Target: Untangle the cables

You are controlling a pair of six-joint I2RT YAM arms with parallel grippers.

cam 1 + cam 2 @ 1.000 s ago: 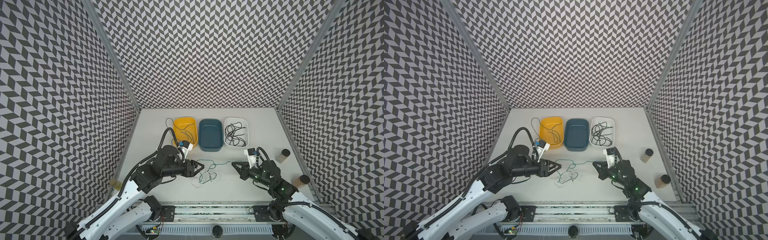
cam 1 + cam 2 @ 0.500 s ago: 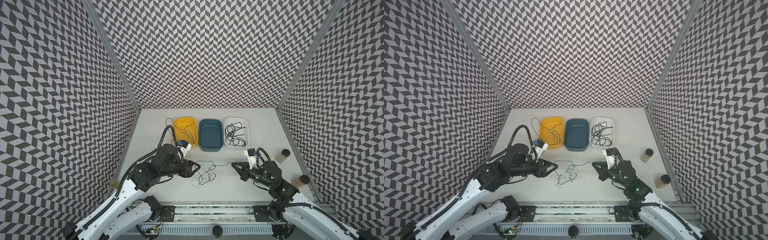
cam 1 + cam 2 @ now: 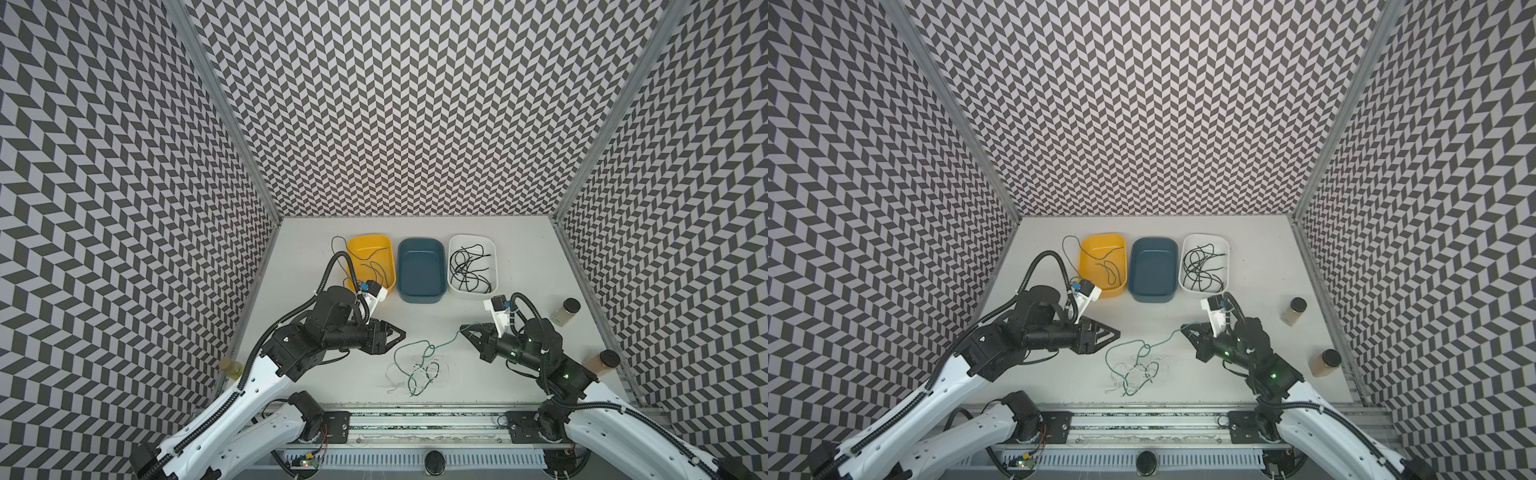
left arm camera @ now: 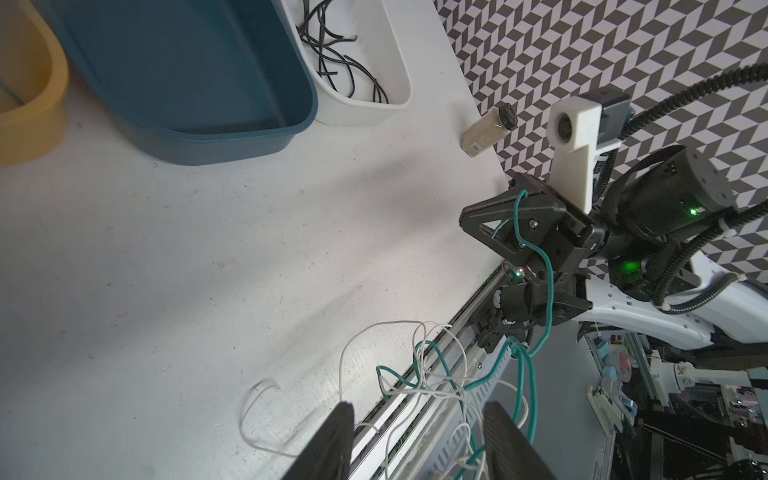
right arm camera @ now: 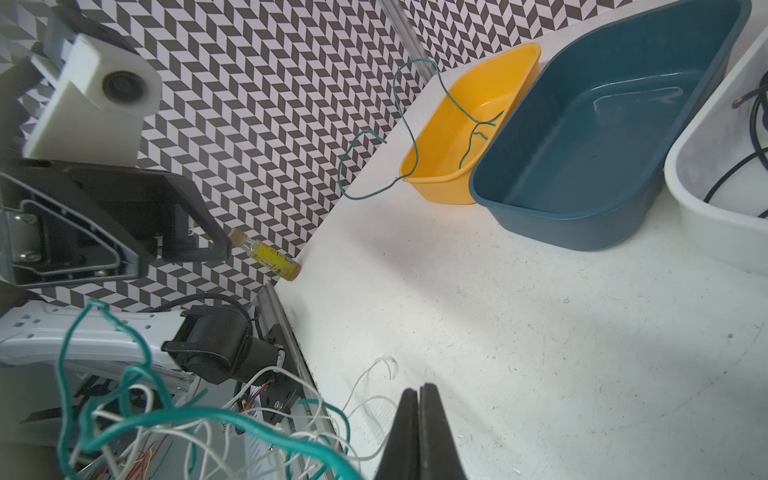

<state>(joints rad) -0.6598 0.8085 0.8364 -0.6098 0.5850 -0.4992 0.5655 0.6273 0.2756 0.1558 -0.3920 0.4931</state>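
Where the pale table (image 3: pixel 436 320) lies between the patterned walls, we see both arms reaching in from the near rail toward its middle. Behind them three trays stand in a close row: a teal tray (image 3: pixel 420 270) in the centre, a yellow tray (image 3: pixel 365 249) on its left and a white tray (image 3: pixel 491 249) on its right. The white tray holds a loose heap of black cables (image 3: pixel 467 268). The yellow tray holds thin dark green cables (image 5: pixel 469 141), and one strand (image 5: pixel 399 104) climbs over its rim and curls onto the table beside it.

We find the tangle (image 3: pixel 415 370) on the table near the front edge, between the two grippers. It is a green cable (image 3: pixel 1121 347) looped several times through thin white cables (image 4: pixel 374 332), all limp and knotted together. From that knot the green cable rises in a line to the right gripper (image 3: pixel 461 330), whose jaws are pressed together on it. In the left wrist view it crosses those black fingers and hangs down. The left gripper (image 3: pixel 404 331) points at the tangle from the other side, just beside the outer green loop, its jaws apart and clamping nothing.

Two jars with dark lids (image 3: pixel 565 311) (image 3: pixel 600 363) stand near the right wall, well apart from the tangle, and a small yellow bottle (image 5: pixel 266 255) stands at the table's left edge
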